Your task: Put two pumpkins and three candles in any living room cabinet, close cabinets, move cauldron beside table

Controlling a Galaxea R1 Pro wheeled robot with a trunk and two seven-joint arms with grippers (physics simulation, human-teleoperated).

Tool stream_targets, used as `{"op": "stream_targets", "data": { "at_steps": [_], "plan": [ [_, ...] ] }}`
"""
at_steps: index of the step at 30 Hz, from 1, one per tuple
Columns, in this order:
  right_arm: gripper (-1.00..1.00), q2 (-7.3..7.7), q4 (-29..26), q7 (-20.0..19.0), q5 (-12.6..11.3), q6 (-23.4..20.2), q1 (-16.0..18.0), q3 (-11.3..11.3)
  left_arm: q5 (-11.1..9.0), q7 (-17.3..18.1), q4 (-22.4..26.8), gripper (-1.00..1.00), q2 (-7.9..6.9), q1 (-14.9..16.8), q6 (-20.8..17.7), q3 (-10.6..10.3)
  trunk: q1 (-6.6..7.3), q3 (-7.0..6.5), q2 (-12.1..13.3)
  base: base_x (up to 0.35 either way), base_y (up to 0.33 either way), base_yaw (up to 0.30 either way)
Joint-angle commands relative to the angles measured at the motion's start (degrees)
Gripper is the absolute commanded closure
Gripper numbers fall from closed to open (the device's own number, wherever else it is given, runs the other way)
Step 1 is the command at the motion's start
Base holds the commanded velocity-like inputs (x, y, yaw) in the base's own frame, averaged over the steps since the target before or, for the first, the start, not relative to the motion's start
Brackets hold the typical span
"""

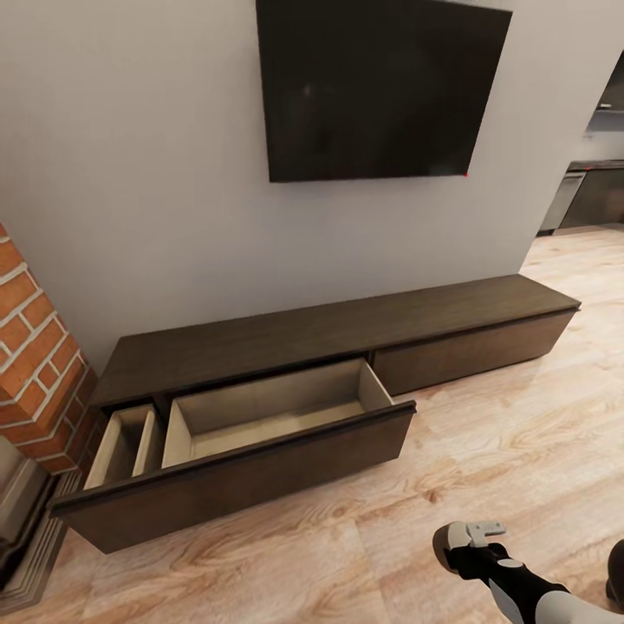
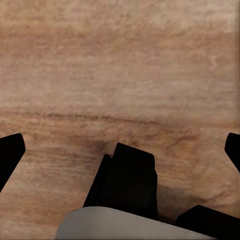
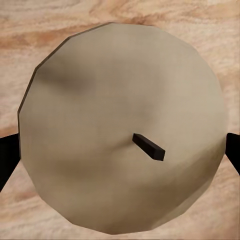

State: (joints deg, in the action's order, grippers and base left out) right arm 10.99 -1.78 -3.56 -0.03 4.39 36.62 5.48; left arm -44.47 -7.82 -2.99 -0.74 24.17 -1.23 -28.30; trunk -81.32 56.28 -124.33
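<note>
Inside cabinet [image 1: 260, 347], pulled-out drawer [image 1: 260, 425] holds nothing.

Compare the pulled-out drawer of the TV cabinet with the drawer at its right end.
The left drawer is pulled out over the wooden floor; the right drawer sits flush in the cabinet. The left drawer shows its pale beige inside, split into a narrow and a wide compartment; the right drawer shows only its front. Both have dark-brown fronts with no handles.
</note>
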Motion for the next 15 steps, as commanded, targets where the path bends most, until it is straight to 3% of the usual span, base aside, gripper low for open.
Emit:
{"op": "stream_targets", "data": {
  "at_steps": [1,15],
  "plan": [
    [1.00,0.00,0.03,0.05,0.01,0.00,-0.02,0.02,0.00,0.00,0.00,-1.00,-0.02,-0.02,0.00,0.00,0.23,-0.18,0.42,0.000,0.000,0.000],
    [1.00,-0.10,0.04,0.05,0.03,0.00,-0.08,0.10,-0.02,0.00,-0.08,-1.00,-0.05,-0.01,-0.02,-0.02,0.23,-0.18,0.42,0.000,0.000,0.000]
  ]
}}
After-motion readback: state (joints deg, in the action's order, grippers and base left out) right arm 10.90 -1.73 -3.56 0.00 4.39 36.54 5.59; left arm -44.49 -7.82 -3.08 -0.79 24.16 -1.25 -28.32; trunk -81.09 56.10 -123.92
